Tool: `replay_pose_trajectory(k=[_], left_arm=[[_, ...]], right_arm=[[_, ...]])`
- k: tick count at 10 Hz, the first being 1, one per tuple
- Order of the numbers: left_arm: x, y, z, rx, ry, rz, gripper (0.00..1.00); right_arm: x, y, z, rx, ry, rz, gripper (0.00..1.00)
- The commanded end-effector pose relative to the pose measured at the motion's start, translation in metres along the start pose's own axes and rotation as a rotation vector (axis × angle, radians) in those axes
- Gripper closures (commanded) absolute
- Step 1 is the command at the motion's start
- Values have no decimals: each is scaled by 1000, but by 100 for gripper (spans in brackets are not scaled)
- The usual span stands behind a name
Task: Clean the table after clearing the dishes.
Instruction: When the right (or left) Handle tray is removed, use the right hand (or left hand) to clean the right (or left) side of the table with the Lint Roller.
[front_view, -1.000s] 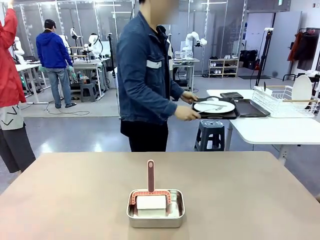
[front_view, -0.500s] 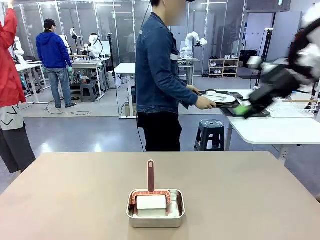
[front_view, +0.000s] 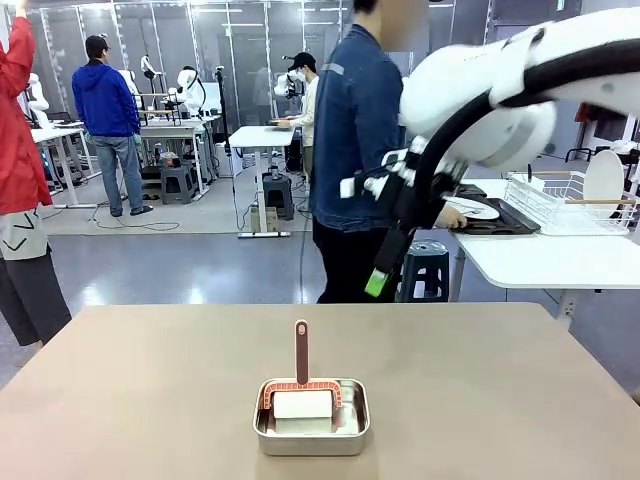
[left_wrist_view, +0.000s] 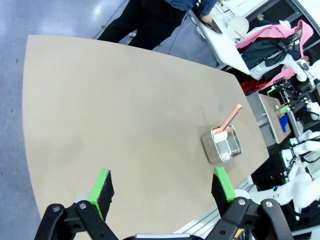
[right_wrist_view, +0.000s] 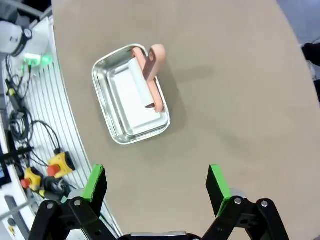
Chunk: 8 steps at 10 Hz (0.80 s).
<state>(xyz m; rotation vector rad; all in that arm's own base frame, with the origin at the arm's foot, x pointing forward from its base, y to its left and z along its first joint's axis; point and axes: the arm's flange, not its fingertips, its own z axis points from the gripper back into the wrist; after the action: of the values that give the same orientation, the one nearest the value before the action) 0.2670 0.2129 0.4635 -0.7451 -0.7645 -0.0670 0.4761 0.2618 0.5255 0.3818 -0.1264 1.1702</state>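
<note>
The big brown table has a shiny metal pan near its front edge, in the middle. A scrubber with a red handle sits in the pan, handle sticking up. A white plate lies on a dark tray on the white table far back on the right. A person's hand is at the tray. The right gripper hangs in the air to the right of the pan, jaws wide apart, holding nothing. The left gripper is wide apart too, with nothing in it.
</note>
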Motion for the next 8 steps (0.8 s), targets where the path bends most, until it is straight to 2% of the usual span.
replay_pose_trajectory(k=[1,2,3,8], left_arm=[[0,-1,1,12,6,5,0],[0,-1,1,12,6,5,0],[0,-1,1,12,6,5,0],[0,-1,1,12,6,5,0]], right_arm=[[-4,5,-26,-26,47,36,0],[-4,7,-42,-31,78,81,0],[3,3,-19,2,32,21,0],[3,3,-19,2,32,21,0]])
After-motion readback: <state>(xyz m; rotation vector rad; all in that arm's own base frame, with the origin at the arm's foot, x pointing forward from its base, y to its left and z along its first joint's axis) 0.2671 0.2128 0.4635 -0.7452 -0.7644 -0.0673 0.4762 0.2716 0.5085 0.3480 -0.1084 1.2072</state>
